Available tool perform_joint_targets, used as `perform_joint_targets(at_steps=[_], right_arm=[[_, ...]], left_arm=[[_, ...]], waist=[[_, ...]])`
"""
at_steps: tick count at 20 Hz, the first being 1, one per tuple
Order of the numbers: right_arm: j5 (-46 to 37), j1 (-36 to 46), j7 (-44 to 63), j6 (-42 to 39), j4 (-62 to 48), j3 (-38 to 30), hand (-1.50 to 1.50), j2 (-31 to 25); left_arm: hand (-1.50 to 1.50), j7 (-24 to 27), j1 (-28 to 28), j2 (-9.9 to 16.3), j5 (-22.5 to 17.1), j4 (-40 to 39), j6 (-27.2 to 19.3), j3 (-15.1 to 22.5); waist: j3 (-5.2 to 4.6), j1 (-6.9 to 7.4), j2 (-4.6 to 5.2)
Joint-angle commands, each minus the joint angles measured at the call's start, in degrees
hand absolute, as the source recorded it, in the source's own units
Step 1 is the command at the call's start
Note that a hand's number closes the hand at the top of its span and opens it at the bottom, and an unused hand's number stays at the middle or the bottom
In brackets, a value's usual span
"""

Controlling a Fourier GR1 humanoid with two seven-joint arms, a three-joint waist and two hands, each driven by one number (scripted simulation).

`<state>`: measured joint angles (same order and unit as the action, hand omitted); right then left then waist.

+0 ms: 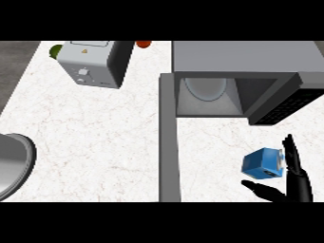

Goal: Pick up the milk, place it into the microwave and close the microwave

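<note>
The right hand (295,178), fingers straight and thumb spread, opens beside the blue milk carton (264,164) at four o'clock on the marble surface (101,137), the carton just left of its palm. At one o'clock the microwave (248,71) stands with its door (168,137) swung wide. A toaster (94,62) sits at eleven o'clock.

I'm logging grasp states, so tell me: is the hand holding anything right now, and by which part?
Nothing is held yet. The black right hand is open, fingers straight beside the blue milk carton, thumb below it.
</note>
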<state>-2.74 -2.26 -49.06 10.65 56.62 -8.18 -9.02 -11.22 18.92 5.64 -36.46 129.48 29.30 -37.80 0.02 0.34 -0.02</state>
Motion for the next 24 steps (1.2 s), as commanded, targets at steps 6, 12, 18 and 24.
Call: perform_joint_targets(at_steps=[6,12,18,24], right_arm=[[-2.2,6.7,-9.9,-2.6,-12.5,0.5,1.50,-0.3],[-3.0,14.2,-14.0,1.4,-19.1,-1.8,1.50,0.6],[-0.5,23.1,-12.1,-4.7,-28.1,-3.5,1.50,0.3],[-0.4,24.1,-8.6,-13.9,-22.3,0.8,1.50,1.3]], left_arm=[[-1.50,-1.3,2.0,-0.8,-3.7,0.0,2.9,-2.4],[-1.50,-1.2,-1.8,0.6,-1.8,-2.3,2.0,-2.8],[-1.50,-4.0,2.7,-2.1,-5.9,3.9,2.1,-2.4],[-1.50,-2.8,-0.6,0.2,-4.2,0.3,1.9,-4.4]], waist=[[0.00,0.14,-0.01],[0.03,0.22,0.09],[0.07,0.86,0.15],[-0.03,-0.01,-0.09]])
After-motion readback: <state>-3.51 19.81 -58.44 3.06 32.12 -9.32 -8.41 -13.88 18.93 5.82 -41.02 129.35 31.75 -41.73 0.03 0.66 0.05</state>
